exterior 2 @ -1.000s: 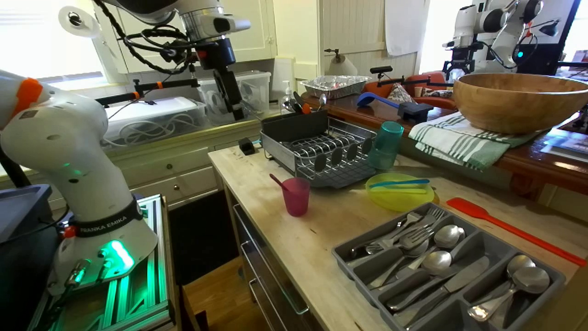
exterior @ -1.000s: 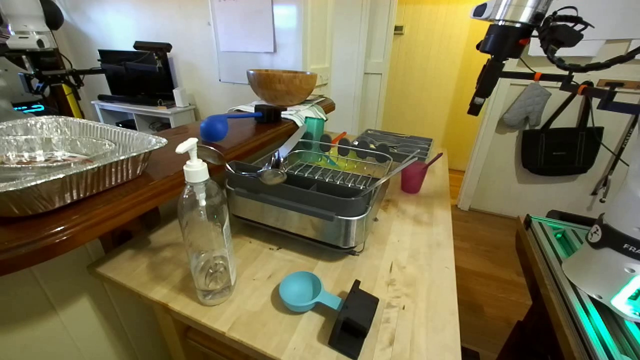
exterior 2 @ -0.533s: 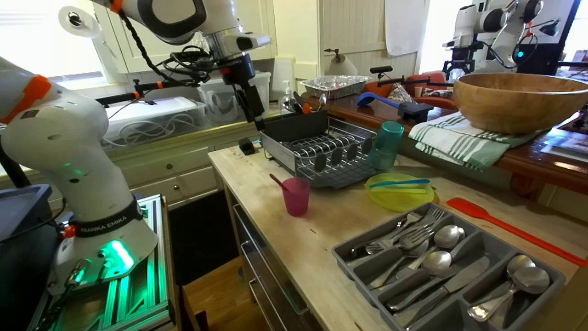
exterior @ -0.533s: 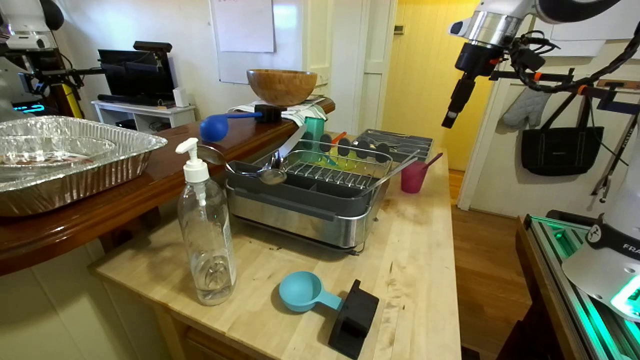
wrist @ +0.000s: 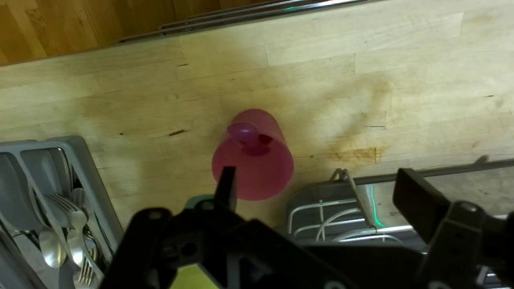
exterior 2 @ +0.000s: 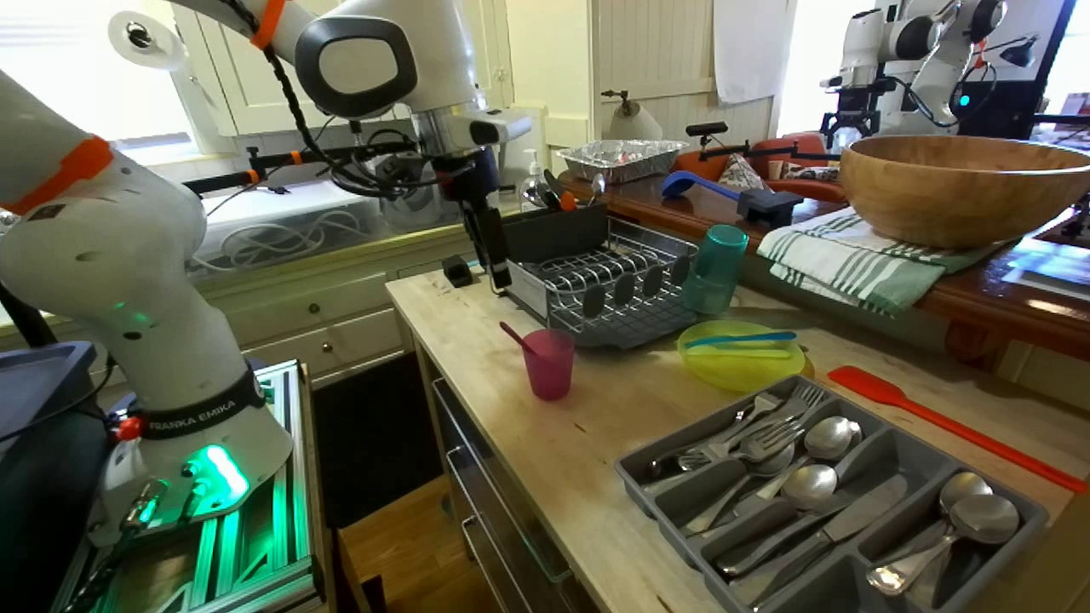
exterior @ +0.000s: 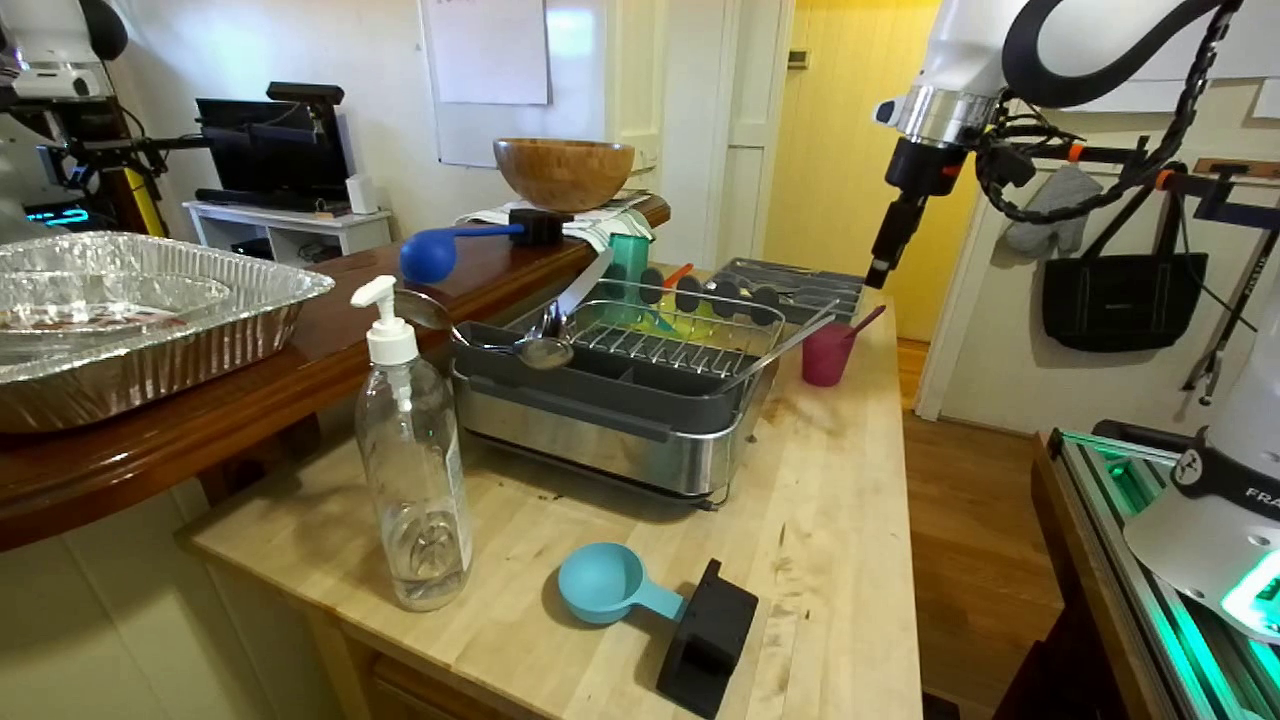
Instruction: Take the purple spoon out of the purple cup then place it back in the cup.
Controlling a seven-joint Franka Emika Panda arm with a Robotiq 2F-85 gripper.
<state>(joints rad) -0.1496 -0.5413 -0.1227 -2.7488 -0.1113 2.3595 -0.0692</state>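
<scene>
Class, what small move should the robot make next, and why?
Probably slide the open tool toward the purple spoon before lowering: in the wrist view, the spoon sticks out of the purple cup but is not yet between the spread fingers.

I work in a kitchen: a dish rack (exterior: 590,445) stands on my wooden counter (exterior: 840,500), a pump bottle (exterior: 415,490) by one side, a cutlery tray (exterior 2: 920,451) off the opposite side, a striped towel (exterior 2: 839,255) and wooden bowl (exterior 2: 954,196) on the raised ledge (exterior: 250,390) alongside. Well apart from the rack, another robot arm (exterior 2: 864,51) adds a touch of lab.
</scene>
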